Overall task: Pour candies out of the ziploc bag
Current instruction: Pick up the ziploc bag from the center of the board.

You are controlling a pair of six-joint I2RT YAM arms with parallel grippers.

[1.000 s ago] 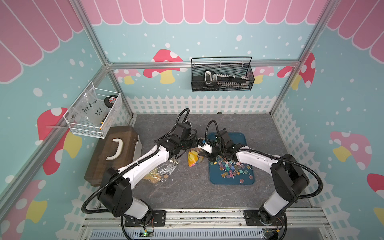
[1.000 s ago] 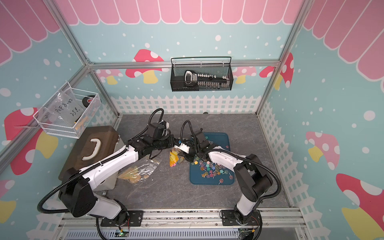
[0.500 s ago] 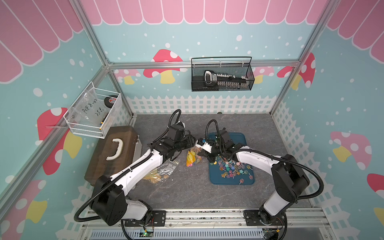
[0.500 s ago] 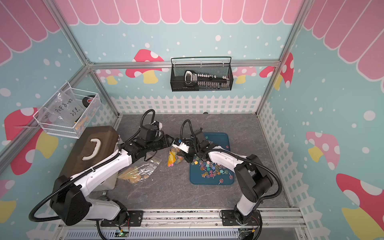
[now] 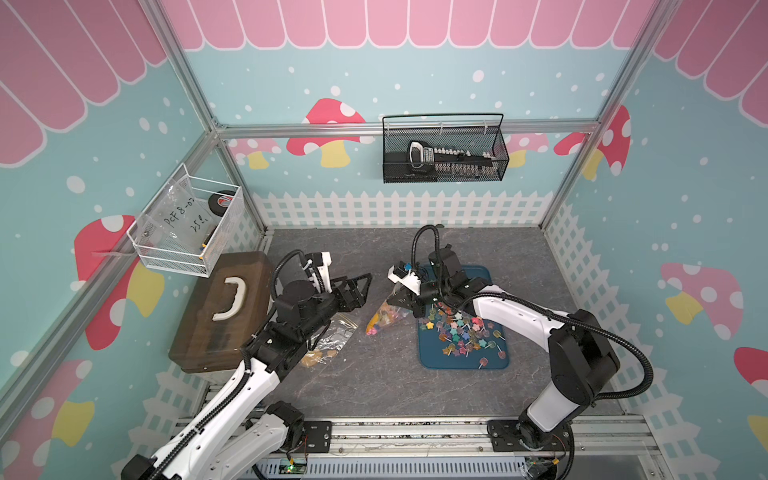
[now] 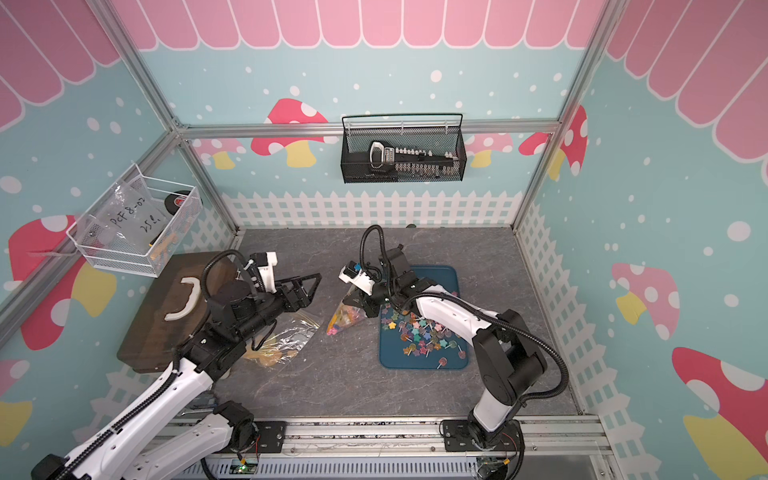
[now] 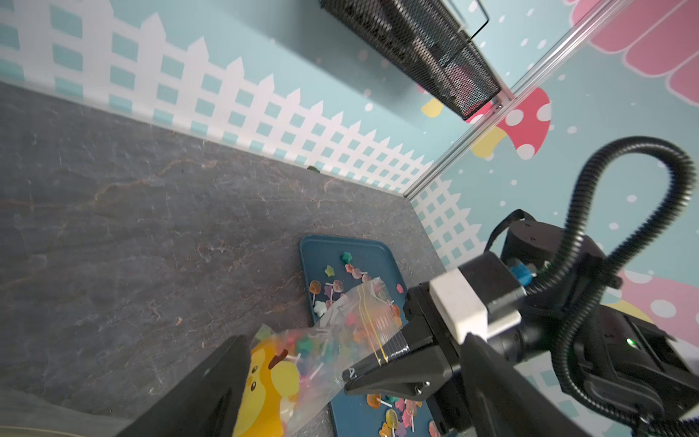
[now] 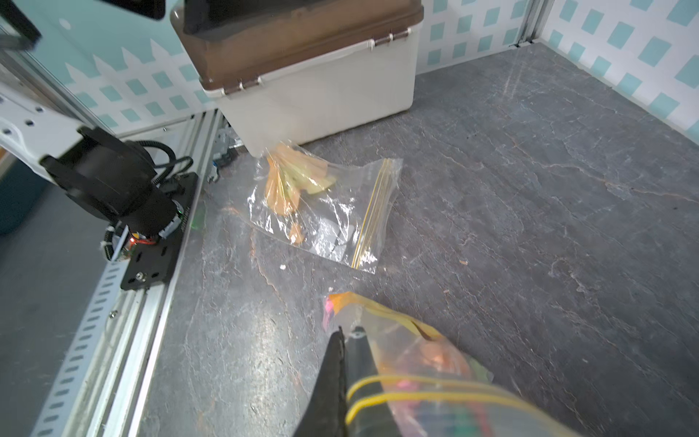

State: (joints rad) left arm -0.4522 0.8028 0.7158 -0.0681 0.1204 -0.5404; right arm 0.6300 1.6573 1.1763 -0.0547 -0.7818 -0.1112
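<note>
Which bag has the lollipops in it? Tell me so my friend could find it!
Find the blue tray. Right beside it, the right gripper pinches a clear zip bag. This one has colourful lollipops and a yellow cartoon face; the other bag, by the brown-lidded box, holds yellowish-orange pieces.

- Robot lab cell: silver aluminium frame bars (image 5: 270, 133) hold teal mushroom-printed wall panels (image 5: 415, 75).
- Two white-and-black robot arms (image 5: 511, 313) bolted to a slotted metal rail (image 5: 407, 434) beside the grey stone-look counter (image 5: 374, 386).
</note>
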